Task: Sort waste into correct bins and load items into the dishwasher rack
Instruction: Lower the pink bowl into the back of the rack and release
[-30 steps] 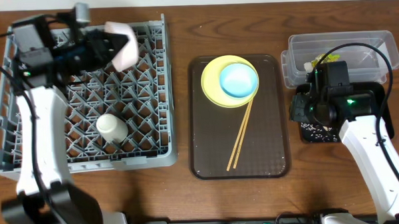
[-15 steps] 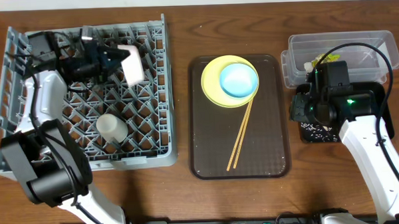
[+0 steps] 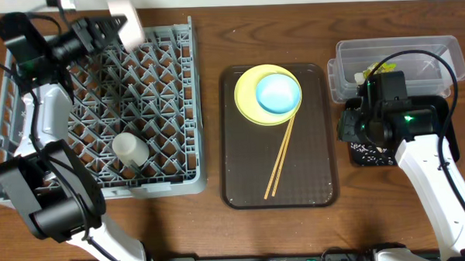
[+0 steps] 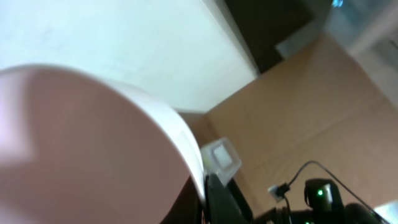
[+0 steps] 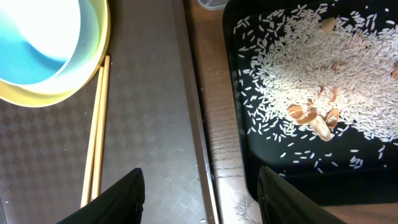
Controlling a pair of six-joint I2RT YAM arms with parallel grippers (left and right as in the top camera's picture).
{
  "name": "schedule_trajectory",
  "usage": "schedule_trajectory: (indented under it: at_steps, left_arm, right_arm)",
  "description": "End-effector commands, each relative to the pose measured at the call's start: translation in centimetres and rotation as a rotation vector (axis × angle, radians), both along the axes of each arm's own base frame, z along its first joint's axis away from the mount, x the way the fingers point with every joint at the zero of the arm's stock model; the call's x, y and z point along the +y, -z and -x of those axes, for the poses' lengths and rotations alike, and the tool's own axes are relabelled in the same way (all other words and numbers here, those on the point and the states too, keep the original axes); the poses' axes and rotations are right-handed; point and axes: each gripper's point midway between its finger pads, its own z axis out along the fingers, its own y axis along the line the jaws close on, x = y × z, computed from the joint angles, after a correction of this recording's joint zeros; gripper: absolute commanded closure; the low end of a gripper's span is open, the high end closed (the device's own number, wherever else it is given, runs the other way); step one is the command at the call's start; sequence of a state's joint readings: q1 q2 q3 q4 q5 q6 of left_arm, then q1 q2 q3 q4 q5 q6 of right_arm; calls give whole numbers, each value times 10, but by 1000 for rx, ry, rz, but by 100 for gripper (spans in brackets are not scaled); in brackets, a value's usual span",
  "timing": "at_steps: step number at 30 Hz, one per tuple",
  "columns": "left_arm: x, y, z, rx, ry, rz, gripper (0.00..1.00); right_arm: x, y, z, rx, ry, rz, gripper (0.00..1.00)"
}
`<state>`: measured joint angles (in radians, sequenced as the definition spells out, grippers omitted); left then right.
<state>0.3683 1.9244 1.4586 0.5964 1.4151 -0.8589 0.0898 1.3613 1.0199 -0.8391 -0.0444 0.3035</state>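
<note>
My left gripper is shut on the white bowl and holds it high over the back edge of the grey dishwasher rack. In the left wrist view the bowl fills the lower left of the frame, its rim between two dark fingers. A small pale cup stands in the rack. The light blue bowl sits on the yellow plate. The wooden chopsticks lie beside them. My right gripper is open and empty over the gap between the brown tray and the black tray of rice.
The brown serving tray holds the plate, bowl and chopsticks in the middle of the table. The clear tub stands at the back right with a green wrapper inside. The black tray lies just in front of it, partly under my right arm.
My left gripper has lifted the white bowl up and back, from over the rack's rear pegs to above its back edge. The right arm has not moved.
</note>
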Motion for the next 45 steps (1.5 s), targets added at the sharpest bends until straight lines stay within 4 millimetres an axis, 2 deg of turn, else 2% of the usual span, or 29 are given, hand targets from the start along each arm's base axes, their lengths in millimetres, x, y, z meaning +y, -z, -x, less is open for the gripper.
schedule_trajectory:
  at_steps: [1,5,13,20,25,31,34,38,42,45]
  left_arm:
    - [1,-16,-4,163,15,127,94]
    - [6,0,-15,193,-1,138,94]
    - [12,48,-30,293,-1,176,94]
    - [15,69,-38,357,-28,199,94]
    - [1,82,-38,434,-16,213,94]
    - [-37,96,-35,482,45,187,94]
    - [-47,99,-34,489,57,177,94]
    - [-43,114,-33,513,24,152,94]
    - [-27,144,-29,568,-58,88,94]
    - [-14,158,-23,606,-97,62,94]
  right_arm:
    - [-3,-4,-3,-14,12,7,44]
    - [-3,-4,-4,-18,13,6,44]
    - [-3,-4,-3,-12,12,6,44]
    - [-3,-4,-3,-12,12,6,44]
    - [-3,-4,-3,-12,12,6,44]
    - [-3,-4,-3,-12,11,7,44]
    - [-3,-3,-2,-7,11,7,44]
    - [-3,-3,-1,-4,8,9,44]
    - [-3,-3,0,-3,1,12,44]
    - [-3,-2,0,1,0,13,44]
